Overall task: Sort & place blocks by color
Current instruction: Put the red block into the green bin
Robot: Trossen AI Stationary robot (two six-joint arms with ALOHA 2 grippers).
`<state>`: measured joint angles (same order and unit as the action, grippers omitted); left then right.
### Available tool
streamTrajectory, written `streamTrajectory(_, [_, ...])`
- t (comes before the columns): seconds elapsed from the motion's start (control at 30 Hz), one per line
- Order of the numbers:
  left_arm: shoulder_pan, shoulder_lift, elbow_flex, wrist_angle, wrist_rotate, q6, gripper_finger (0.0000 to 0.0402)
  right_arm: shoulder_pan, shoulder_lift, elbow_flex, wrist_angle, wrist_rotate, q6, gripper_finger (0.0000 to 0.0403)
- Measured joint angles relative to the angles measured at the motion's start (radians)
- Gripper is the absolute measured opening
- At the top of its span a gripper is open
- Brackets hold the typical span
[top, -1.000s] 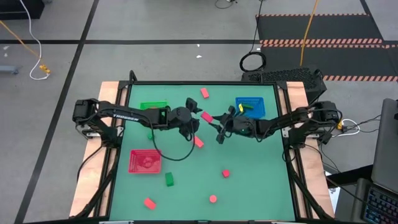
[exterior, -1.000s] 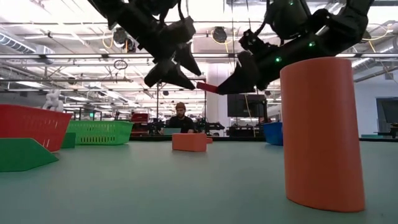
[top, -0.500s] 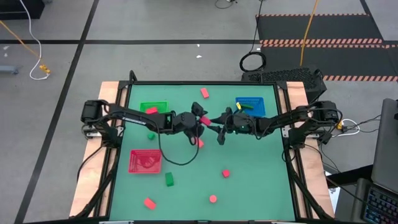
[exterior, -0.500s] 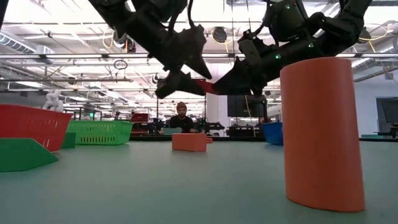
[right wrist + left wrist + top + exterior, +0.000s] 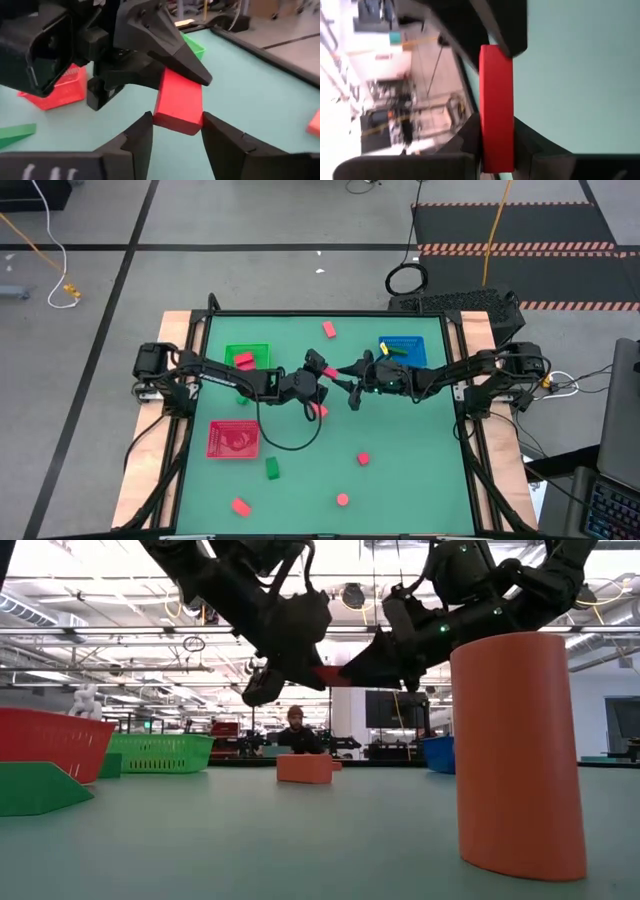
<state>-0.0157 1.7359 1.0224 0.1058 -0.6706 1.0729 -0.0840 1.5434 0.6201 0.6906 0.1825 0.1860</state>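
Three shallow trays sit on the green surface (image 5: 420, 480). The green tray (image 5: 247, 356) lies toward the far left corner and has a red block (image 5: 243, 360) in it. The blue tray (image 5: 403, 350) lies toward the far right corner and holds a dark green block (image 5: 398, 351). The red tray (image 5: 233, 438) lies by the left edge, nearer the front; what is inside it cannot be made out.

Above the middle of the surface, toward the far edge, the two arms meet over one red bar (image 5: 178, 106). The right pincer (image 5: 172, 131) is opening its fingers around one end of the bar, a finger to each side. The left pincer (image 5: 496, 131) has its fingers around the other end, touching both sides in the left wrist view. The bar is held off the surface, as the low view shows it (image 5: 328, 674) high between the two dark arms.

Loose blocks lie scattered elsewhere: a red one (image 5: 329, 329) near the far edge, a red one (image 5: 319, 409) just under the left arm, a small red cube (image 5: 363, 458) right of centre, a green block (image 5: 272, 468) and a red one (image 5: 240, 505) toward the front left, and a pink one (image 5: 343, 500) near the front edge. A black cable (image 5: 290, 442) loops down from the left arm across the surface beside the red tray.
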Motion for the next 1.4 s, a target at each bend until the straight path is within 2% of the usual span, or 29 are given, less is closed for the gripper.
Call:
streamTrajectory(0.13, [0.007,-0.027,0.001,-0.047,-0.091,-0.031,0.0055,-0.003,0.004,-0.005,-0.036,0.081,0.0,0.0193])
streamTrajectory(0.3, [0.029,-0.097,0.002,-0.172,-0.099,-0.118,0.0055,-0.009,0.002,-0.009,-0.054,0.132,0.0,0.0222])
streamTrajectory(0.43, [0.093,-0.177,0.002,-0.411,-0.116,-0.29,0.0055,-0.009,0.002,-0.026,-0.052,0.131,0.001,0.0233])
streamTrajectory(0.5, [0.139,-0.216,0.003,-0.581,-0.049,-0.424,0.0055,-0.007,0.002,-0.035,-0.055,0.131,0.001,0.0234])
streamTrajectory(0.57, [0.19,-0.244,0.002,-0.727,0.073,-0.554,0.0055,-0.006,0.002,-0.044,-0.053,0.131,0.001,0.0235])
streamTrajectory(0.67, [0.255,-0.28,0.002,-0.893,0.251,-0.707,0.0055,-0.006,0.002,-0.045,-0.052,0.131,0.002,0.0235])
streamTrajectory(0.73, [0.278,-0.284,0.002,-0.962,0.316,-0.773,0.0055,-0.008,0.002,-0.045,-0.047,0.131,0.001,0.0235])
streamTrajectory(0.83, [0.321,-0.281,0.001,-1.095,0.333,-0.89,0.0055,-0.008,0.002,-0.045,-0.037,0.131,-0.016,0.0235])
streamTrajectory(0.93, [0.369,-0.272,0.002,-1.14,0.331,-0.992,0.0055,-0.008,0.002,-0.045,-0.037,0.131,-0.018,0.0235])
streamTrajectory(1.17, [0.429,-0.272,0.001,-1.144,0.427,-0.98,0.0058,-0.008,0.002,-0.045,-0.04,0.13,-0.018,0.0235])
streamTrajectory(1.23, [0.433,-0.273,0.001,-1.133,0.428,-0.989,0.0084,-0.008,0.002,-0.045,-0.049,0.13,-0.019,0.0235])
streamTrajectory(1.4, [0.437,-0.272,0.001,-1.133,0.427,-0.994,0.0197,-0.008,0.002,-0.045,-0.055,0.13,-0.019,0.0235])
